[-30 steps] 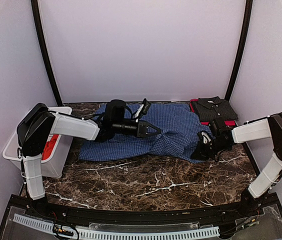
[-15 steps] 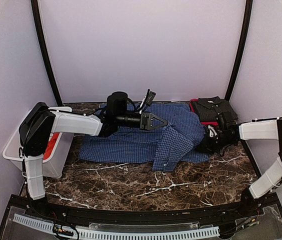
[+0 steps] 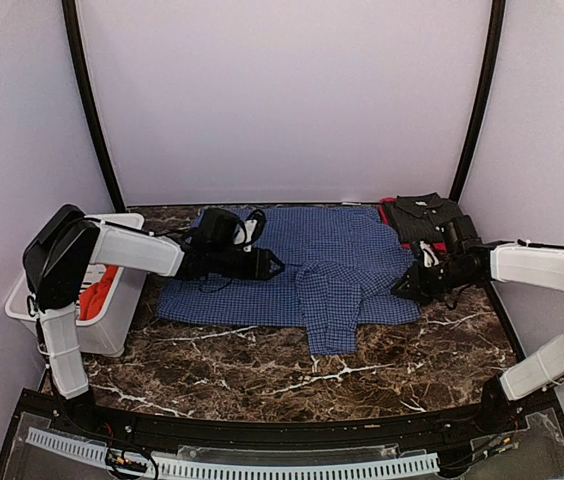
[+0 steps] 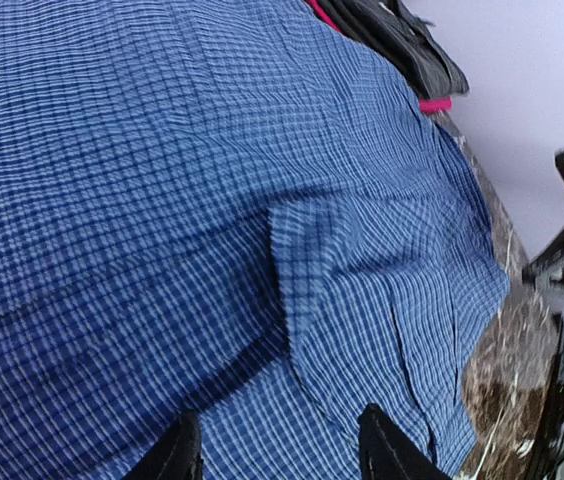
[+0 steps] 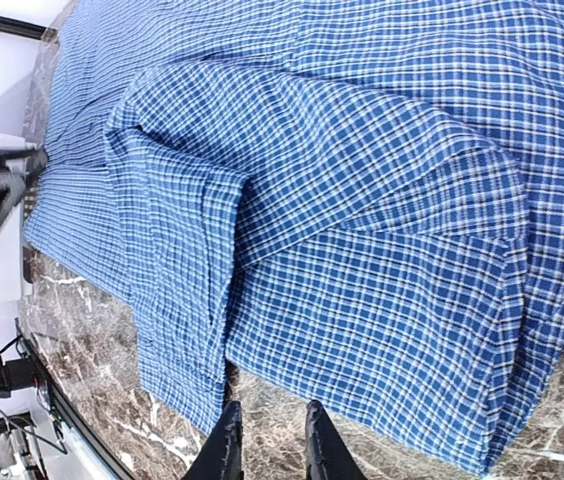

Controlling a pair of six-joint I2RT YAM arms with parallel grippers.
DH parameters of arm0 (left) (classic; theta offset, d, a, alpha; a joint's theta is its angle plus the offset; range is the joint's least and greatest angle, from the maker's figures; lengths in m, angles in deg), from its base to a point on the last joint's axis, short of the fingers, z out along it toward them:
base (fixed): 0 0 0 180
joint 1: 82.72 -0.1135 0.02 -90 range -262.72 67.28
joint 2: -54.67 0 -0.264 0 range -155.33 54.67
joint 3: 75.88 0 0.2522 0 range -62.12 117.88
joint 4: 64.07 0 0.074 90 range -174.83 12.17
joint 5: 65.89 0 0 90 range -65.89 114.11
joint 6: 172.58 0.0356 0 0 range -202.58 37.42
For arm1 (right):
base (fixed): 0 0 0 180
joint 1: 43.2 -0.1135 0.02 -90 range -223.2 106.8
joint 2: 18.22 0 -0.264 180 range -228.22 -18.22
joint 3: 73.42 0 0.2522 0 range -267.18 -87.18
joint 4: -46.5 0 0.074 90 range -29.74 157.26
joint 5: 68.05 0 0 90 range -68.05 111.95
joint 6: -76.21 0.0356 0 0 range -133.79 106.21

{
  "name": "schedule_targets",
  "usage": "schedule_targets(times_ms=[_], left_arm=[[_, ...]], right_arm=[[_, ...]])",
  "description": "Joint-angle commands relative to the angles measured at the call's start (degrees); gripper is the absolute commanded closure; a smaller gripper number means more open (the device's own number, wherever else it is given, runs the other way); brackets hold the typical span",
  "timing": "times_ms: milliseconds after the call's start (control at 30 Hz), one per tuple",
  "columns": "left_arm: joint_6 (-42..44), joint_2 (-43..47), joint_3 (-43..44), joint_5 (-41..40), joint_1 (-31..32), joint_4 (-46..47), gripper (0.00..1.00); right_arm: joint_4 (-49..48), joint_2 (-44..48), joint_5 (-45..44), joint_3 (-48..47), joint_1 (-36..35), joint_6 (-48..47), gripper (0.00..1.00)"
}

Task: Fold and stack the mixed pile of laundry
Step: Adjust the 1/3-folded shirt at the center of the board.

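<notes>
- The space is closed in by plain pale walls (image 3: 282, 100), and two black poles (image 3: 87, 110) are seen rising along the back corners.
- A dark brown marble table (image 3: 262, 370) with white veins is seen below.
- The checked shirt (image 3: 342, 260) is spread flat across the rear middle of the table, with one sleeve laid forward over its near edge.
- A white basket (image 3: 112, 335) is set at the table's left edge.
- A dark folded garment (image 3: 427, 218) is placed in the rear right corner.
- The red shirt (image 3: 102, 290) is kept inside the basket.
- The left gripper (image 3: 274, 265) is held over the checked shirt, released, with nothing grasped.
- The right gripper (image 3: 400, 288) is held at the checked shirt's right edge, narrowly parted, with nothing grasped.
</notes>
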Motion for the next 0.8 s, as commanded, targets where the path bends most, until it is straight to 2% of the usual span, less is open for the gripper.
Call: schedule_targets(times_ms=[0, 67, 133, 300, 400, 467, 533, 667, 767], left_arm=[[10.35, 8.00, -0.72, -5.93, 8.80, -9.46, 0.48], [9.10, 8.44, -1.40, -7.51, 11.12, -11.42, 0.49], [4.99, 9.65, -4.70, -5.92, 11.76, -8.79, 0.49], [-4.84, 14.27, -14.71, -7.52, 11.87, -2.43, 0.48], [-6.59, 18.99, -16.28, -11.69, 11.41, -4.91, 0.40], [-7.66, 21.23, -15.78, -12.71, 10.21, -8.62, 0.37], [-9.17, 23.07, -15.59, -11.29, 7.69, -10.94, 0.36], [-11.76, 27.20, -17.69, -7.89, 0.86, -10.93, 0.36], [-11.18, 30.18, -18.29, -7.73, -1.16, -11.41, 0.36]], right_arm=[[0.00, 0.70, 4.10, -1.31, -0.32, -1.65, 0.78], [-0.13, 0.60, 5.10, -1.63, -2.08, -2.30, 0.75], [-0.07, 0.51, 4.55, -2.01, -5.43, -3.17, 0.72], [0.85, 0.06, -3.30, -4.16, -18.28, -8.56, 0.68], [0.21, -0.79, -5.03, -5.67, -23.93, -11.41, 0.63], [-0.32, -2.32, -4.66, -6.72, -26.35, -12.77, 0.58], [3.28, -6.44, -9.23, -10.44, -30.14, -15.80, 0.56], [9.18, -14.60, -16.63, -17.41, -36.68, -18.95, 0.54], [11.46, -18.73, -19.27, -20.71, -39.60, -19.62, 0.50]])
